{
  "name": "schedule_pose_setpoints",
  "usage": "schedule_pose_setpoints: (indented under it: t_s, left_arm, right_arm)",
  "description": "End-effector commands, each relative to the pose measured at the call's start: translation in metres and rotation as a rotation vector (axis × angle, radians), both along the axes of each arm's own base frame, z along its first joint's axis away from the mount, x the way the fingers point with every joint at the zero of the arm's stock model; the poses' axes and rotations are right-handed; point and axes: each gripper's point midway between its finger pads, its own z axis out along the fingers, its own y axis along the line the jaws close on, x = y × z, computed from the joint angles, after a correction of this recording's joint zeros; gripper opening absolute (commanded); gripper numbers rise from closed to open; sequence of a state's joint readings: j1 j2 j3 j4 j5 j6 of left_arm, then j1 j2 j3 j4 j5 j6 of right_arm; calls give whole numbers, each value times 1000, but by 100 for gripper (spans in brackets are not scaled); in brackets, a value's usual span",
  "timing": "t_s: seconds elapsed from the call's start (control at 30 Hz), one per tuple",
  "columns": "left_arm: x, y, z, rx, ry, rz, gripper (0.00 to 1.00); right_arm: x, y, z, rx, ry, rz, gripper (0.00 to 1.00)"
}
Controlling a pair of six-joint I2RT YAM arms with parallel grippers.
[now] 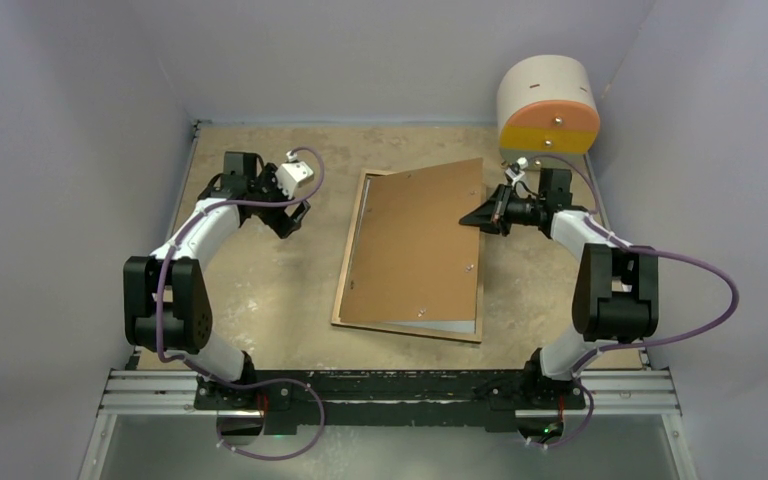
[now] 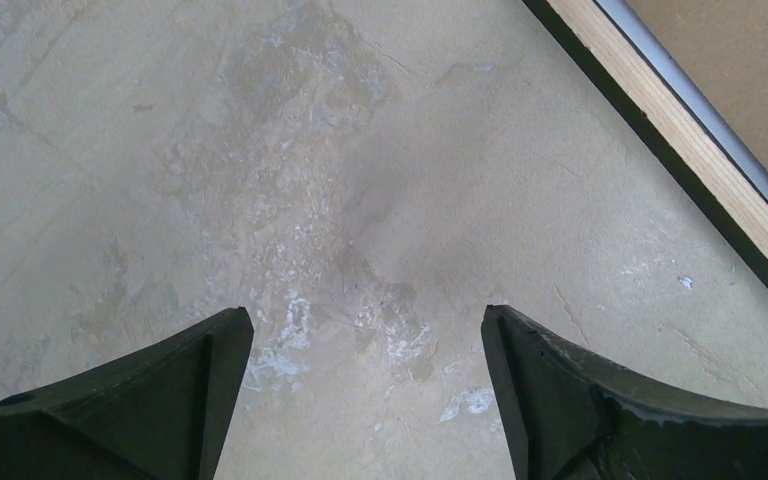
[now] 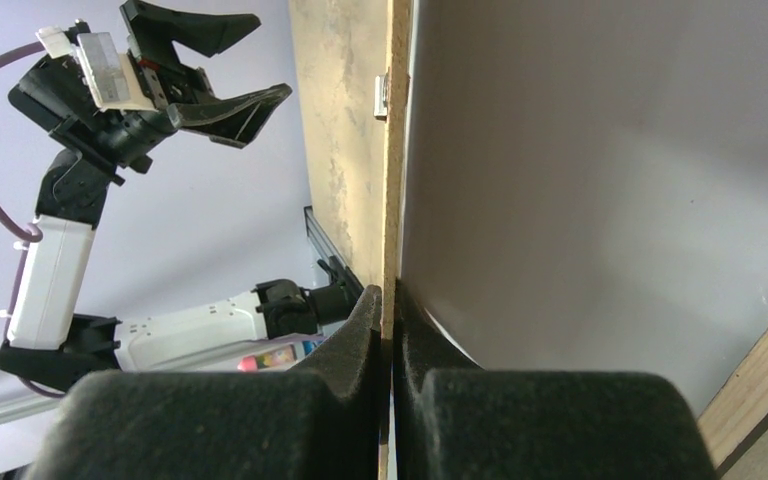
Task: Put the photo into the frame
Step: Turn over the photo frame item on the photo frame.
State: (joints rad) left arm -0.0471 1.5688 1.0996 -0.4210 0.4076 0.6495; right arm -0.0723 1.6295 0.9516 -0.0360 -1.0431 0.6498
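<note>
Worktop (image 1: 260,290): tan, scuffed; you have one frame (image 2: 690,134) and one backing board (image 1: 420,250).
Frame: back up, centre-right; long axis far-to-near, far end leaning toward right edge.
Backing board: skewed on frame, right edge raised.
Your right hand (image 3: 388,300): clamped on that edge.
Your left hand (image 2: 365,315): spread wide over bare worktop left of frame.

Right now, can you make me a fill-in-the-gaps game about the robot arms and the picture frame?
1. The right pincer is shut on the edge of the ____ backing board.
2. The left pincer is ____ and holds nothing.
3. The frame lies on the ____.
Missing words: brown, open, table.
</note>
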Motion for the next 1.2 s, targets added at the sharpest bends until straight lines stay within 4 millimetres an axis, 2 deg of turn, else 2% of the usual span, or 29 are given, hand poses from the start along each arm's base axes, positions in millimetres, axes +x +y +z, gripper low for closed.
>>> schedule_pose_setpoints:
  t_s: [0.0, 0.27, 0.53, 0.73, 1.17]
  left_arm:
    - [0, -3, 6, 2, -22, -24, 90]
    - [-3, -2, 4, 8, -9, -28, 91]
    - [-3, -2, 3, 10, -6, -32, 91]
    - [-7, -5, 1, 5, 21, -51, 92]
    - [-10, -6, 3, 14, 29, -62, 92]
  right_arm:
    - [7, 3, 27, 32, -109, 59, 0]
    - [15, 3, 27, 33, -112, 67, 0]
    - [14, 2, 15, 35, -79, 51, 0]
    - [25, 2, 17, 58, -96, 40, 0]
    - [30, 2, 2, 58, -71, 22, 0]
